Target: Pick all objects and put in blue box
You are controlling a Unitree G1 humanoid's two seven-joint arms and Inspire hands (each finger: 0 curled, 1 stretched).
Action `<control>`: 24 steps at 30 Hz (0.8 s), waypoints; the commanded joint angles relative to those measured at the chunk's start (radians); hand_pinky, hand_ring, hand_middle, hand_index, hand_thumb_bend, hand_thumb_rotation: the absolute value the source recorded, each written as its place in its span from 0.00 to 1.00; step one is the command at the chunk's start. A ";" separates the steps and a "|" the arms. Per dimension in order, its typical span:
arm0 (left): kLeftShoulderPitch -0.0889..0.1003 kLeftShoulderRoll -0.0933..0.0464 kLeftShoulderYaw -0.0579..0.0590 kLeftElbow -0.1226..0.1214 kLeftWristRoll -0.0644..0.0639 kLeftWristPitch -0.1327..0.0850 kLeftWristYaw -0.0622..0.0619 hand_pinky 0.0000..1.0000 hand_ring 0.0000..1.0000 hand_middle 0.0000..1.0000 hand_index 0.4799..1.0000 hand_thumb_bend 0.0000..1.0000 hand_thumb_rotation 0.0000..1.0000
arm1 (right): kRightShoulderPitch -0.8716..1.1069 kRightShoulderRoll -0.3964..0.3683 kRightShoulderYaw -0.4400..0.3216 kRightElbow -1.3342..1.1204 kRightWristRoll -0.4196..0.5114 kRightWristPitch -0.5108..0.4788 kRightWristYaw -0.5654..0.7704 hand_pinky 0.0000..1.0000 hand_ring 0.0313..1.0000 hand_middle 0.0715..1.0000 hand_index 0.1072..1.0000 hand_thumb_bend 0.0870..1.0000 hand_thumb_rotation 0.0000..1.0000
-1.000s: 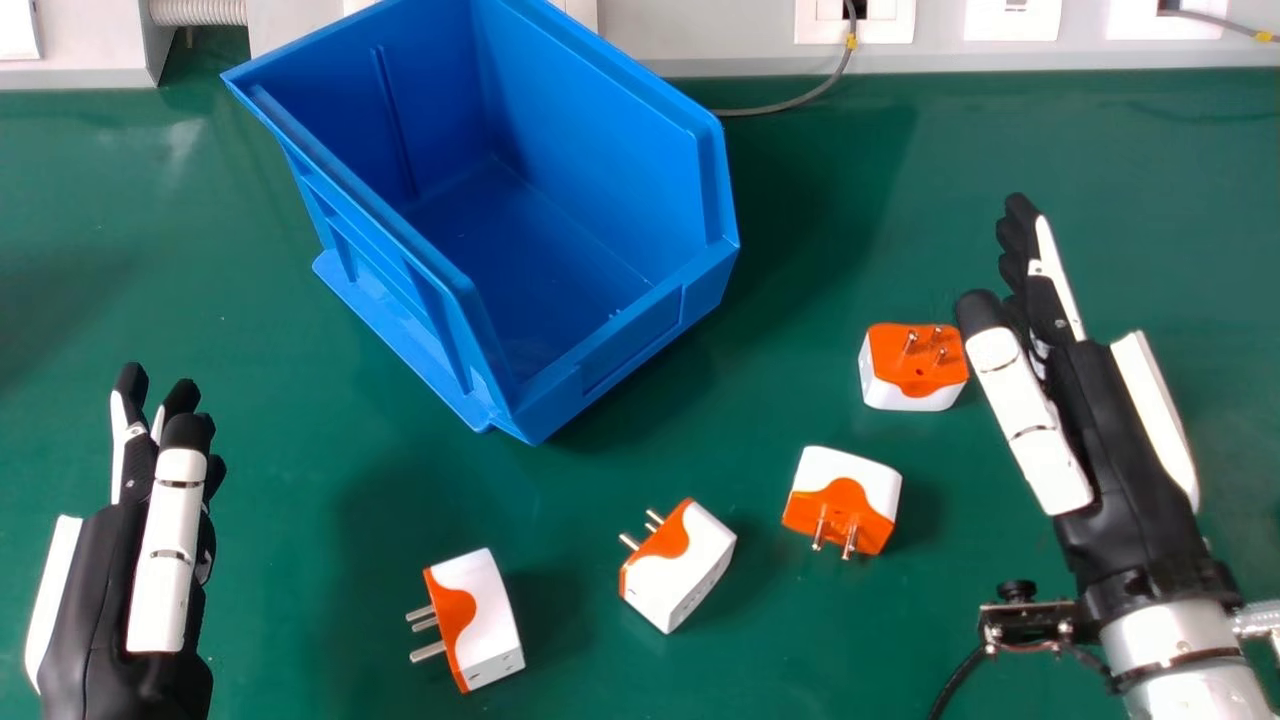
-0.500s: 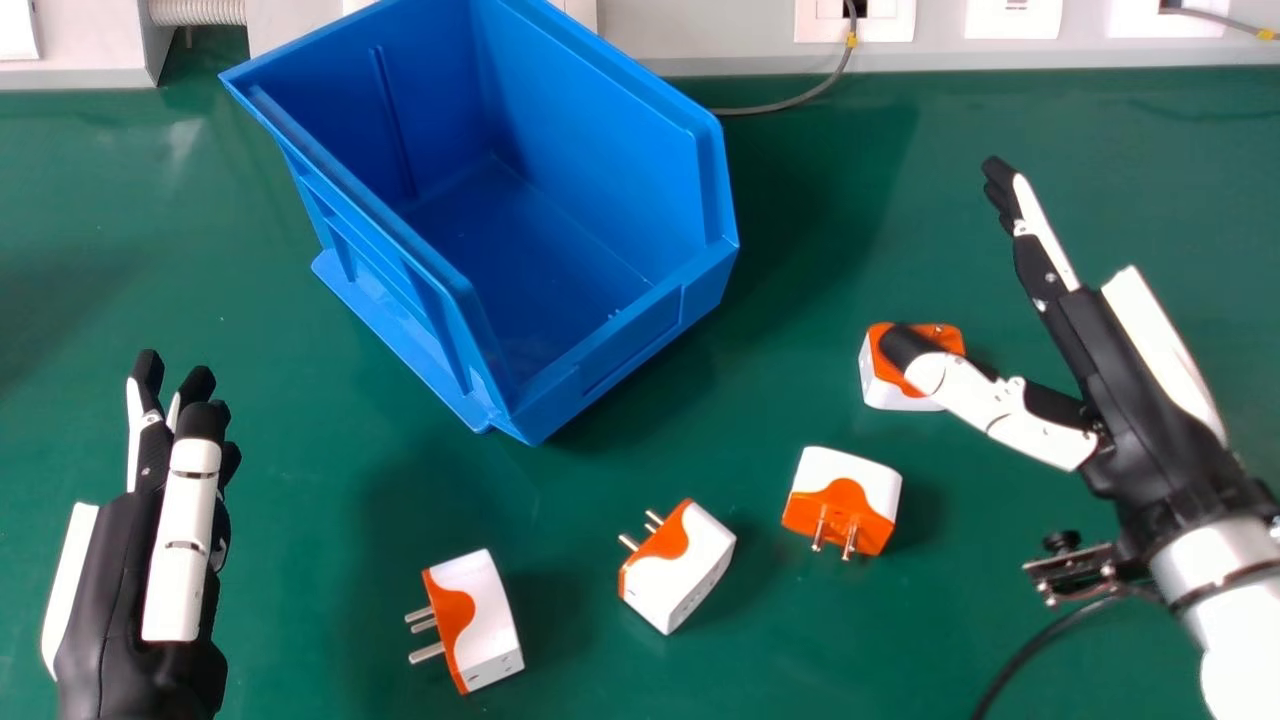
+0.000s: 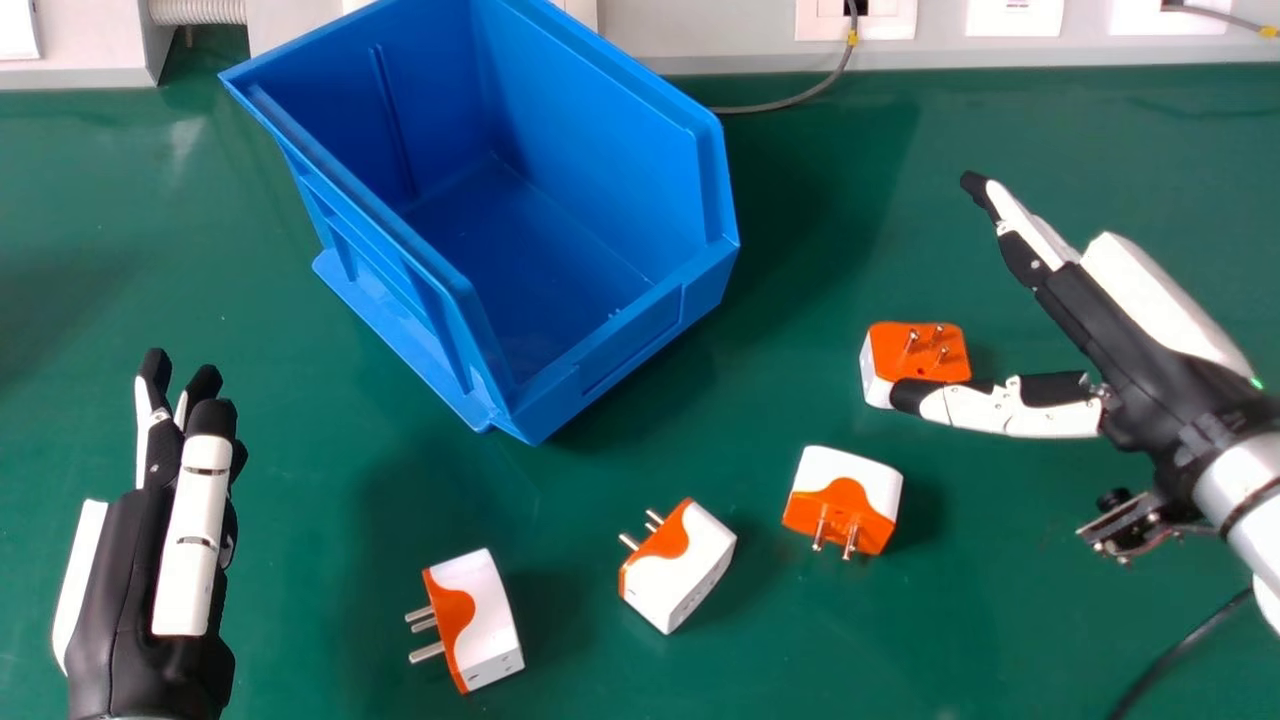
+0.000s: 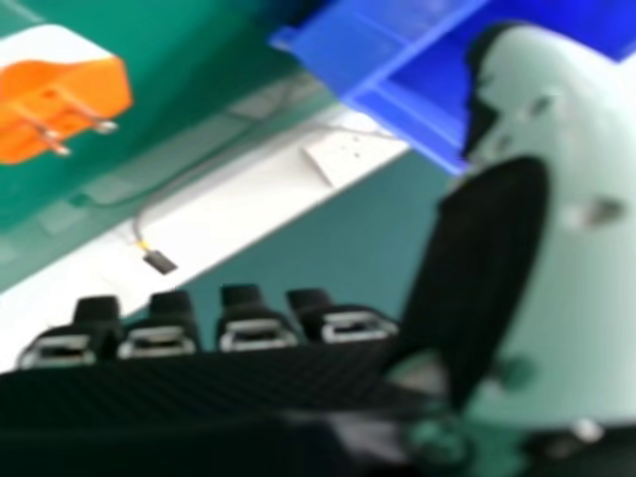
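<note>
On our green worktop, three orange-and-white adapters lie toward the near edge, a fourth adapter by the thumb of our spread right hand; the blue box stands by the far edge, our straight-fingered left hand toward the near-left corner.

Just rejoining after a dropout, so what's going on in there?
The open right hand has its thumb at the near edge of the farthest plug adapter; I can't tell whether they touch. The other three adapters lie closer on the green table. The left hand is open and idle. Neither hand holds anything, and all four adapters are outside the blue box.
</note>
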 commanded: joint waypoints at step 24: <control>0.007 -0.022 -0.028 -0.117 0.104 0.082 0.123 1.00 1.00 1.00 1.00 0.39 0.84 | -0.429 -0.027 0.259 0.495 -0.280 -0.004 -0.047 0.97 1.00 1.00 1.00 0.45 0.38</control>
